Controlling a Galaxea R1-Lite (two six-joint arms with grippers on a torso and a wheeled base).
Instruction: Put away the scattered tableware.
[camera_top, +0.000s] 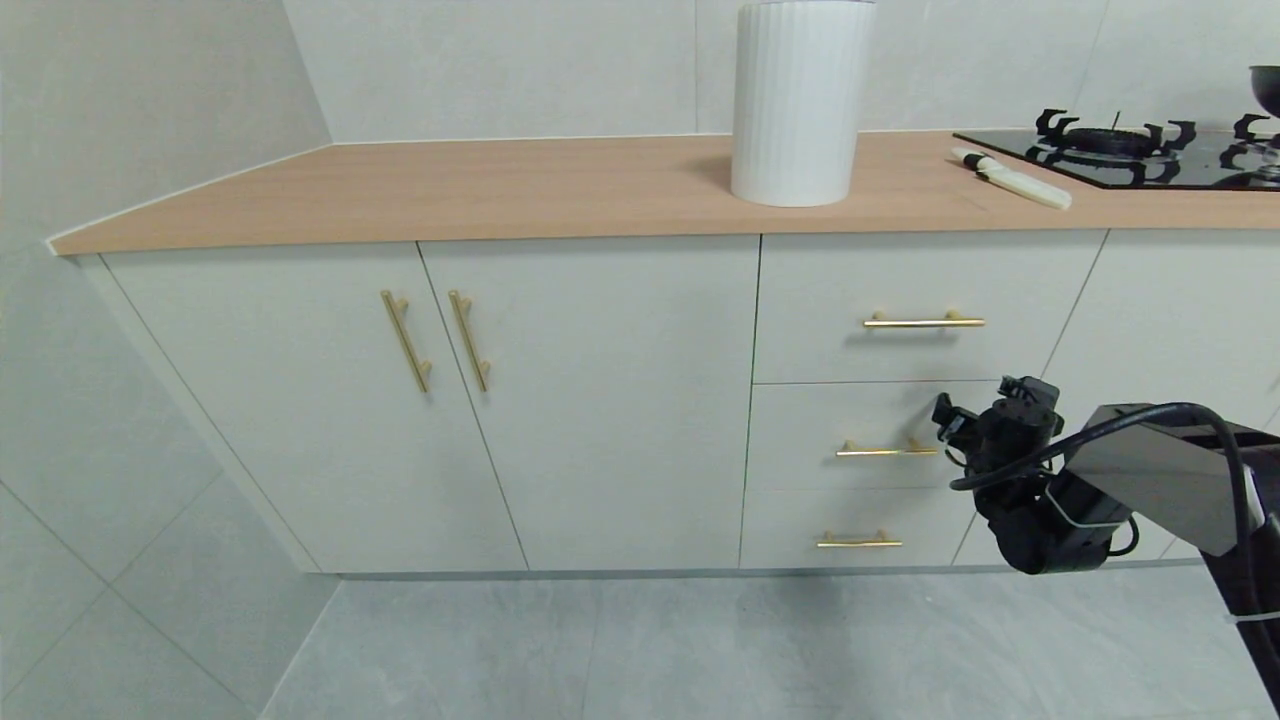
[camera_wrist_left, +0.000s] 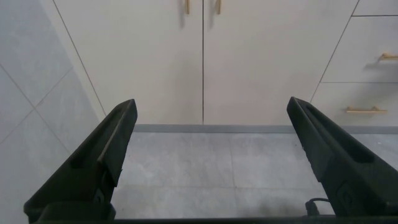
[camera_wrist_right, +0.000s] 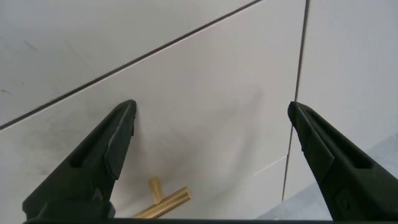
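right gripper open at the middle drawer, utensil lying on the bench

the right gripper (camera_top: 975, 408) is hovering in front of the middle drawer (camera_top: 800, 435), just beside the right end of its brass handle (camera_top: 885, 451). its fingers (camera_wrist_right: 115, 152) are standing wide apart and holding nothing; between them the drawer front and one end of the handle are showing. the left gripper (camera_wrist_left: 211, 155) is hanging low over the grey floor (camera_wrist_left: 205, 168), facing the cupboard doors (camera_wrist_left: 205, 56), its fingers likewise spread wide and gripping nothing. up on the wooden bench (camera_top: 500, 190), a cream utensil (camera_top: 1010, 180) is lying towards the right end, near the front edge and just beside the front left corner of the black hob (camera_top: 1120, 172). a white ribbed canister (camera_top: 797, 100) is standing on the bench to the left, apart from the utensil.
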